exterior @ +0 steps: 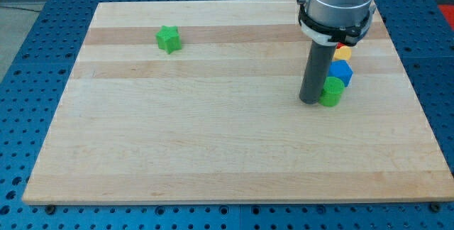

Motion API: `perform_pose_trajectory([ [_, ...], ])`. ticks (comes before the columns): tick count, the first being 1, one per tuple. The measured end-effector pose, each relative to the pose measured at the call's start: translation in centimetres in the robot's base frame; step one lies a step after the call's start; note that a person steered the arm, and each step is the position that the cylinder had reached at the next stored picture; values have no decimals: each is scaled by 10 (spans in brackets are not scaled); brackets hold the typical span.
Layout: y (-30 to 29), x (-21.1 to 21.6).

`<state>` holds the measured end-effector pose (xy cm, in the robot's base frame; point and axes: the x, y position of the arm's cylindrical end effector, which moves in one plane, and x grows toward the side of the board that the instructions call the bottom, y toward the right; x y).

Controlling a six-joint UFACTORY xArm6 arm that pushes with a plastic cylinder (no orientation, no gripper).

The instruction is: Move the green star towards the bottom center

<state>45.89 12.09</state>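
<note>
The green star [169,39] lies near the board's [213,159] top-left corner, alone and well apart from everything else. My tip [310,101] sits far to the star's right and lower, touching a green cylinder [330,92], with a blue block [341,72], a yellow block [342,52] and a sliver of red [343,45] stacked behind it. I carry no pincer, only a bare rod. Risk: leaving carelessly drags that cluster; striking the star off-centre sends it spinning sideways instead of down toward bottom centre.
</note>
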Motion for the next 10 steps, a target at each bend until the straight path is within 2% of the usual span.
perform_pose_trajectory([
  [1, 0, 0],
  [2, -24, 0],
  [3, -86, -7],
  [4, -119, -51],
  [6, -183, -186],
  [7, -242, -203],
  [8, -256, -183],
  [10, -257, -102],
])
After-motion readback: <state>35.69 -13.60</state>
